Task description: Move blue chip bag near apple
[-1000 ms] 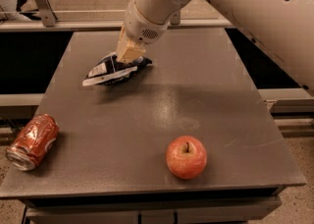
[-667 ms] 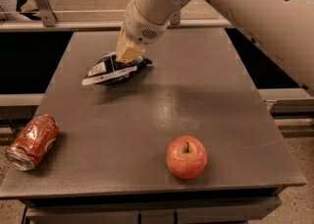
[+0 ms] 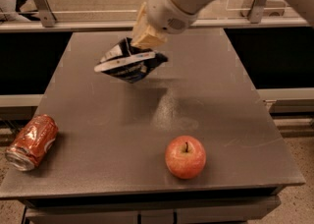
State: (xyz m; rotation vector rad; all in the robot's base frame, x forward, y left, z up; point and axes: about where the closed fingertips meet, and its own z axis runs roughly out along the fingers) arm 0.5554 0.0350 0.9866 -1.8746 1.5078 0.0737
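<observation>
At the far left, the crushed soda can (image 3: pixel 32 142) lies on its side at the front left corner of the table (image 3: pixel 230 85), well apart from everything else. We have no business with it and should keep our path away from it.

Further right, over the back half of the table, the blue chip bag (image 3: pixel 130 63) hangs clear of the surface, its shadow falling on the tabletop below. The gripper (image 3: pixel 139 41) sits directly above it, its pale jaws pinched together on the bag's top edge, so the bag dangles tilted with its white strip toward us.

Right again, near the front edge, the apple (image 3: pixel 185 156) stands stem up, well apart from the bag.

We judge the step in hand to be the carry toward the apple. We should bring the bag forward and slightly right, high enough that its low corner does not drag. The grip must stay firm, since we hold crumpled foil by one edge only. We should aim for bare table just beside the apple, not over it, because a round apple may roll if nudged. We lower until the bag rests, and only then let go
</observation>
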